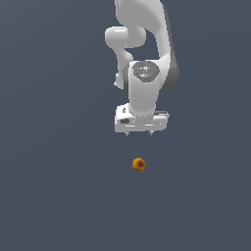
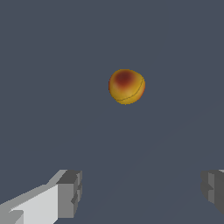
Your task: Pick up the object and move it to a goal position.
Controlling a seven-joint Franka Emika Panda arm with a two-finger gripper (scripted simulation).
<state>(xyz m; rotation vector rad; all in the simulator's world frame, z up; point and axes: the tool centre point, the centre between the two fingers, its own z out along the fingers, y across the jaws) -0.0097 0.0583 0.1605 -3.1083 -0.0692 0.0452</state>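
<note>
The object [image 1: 138, 164] is a tiny roundish orange-yellow lump with a red spot, lying on the flat dark grey surface. It also shows in the wrist view [image 2: 126, 86], ahead of the fingers. My white gripper [image 1: 139, 133] hangs above the object and a little behind it, apart from it. Its jaws stand wide open and empty. In the wrist view the gripper [image 2: 142, 192] shows two grey fingertips [image 2: 70, 192] far apart, with nothing between them.
The white arm [image 1: 142, 44] reaches down from the top of the exterior view. The dark grey surface [image 1: 49, 196] spreads all around the object.
</note>
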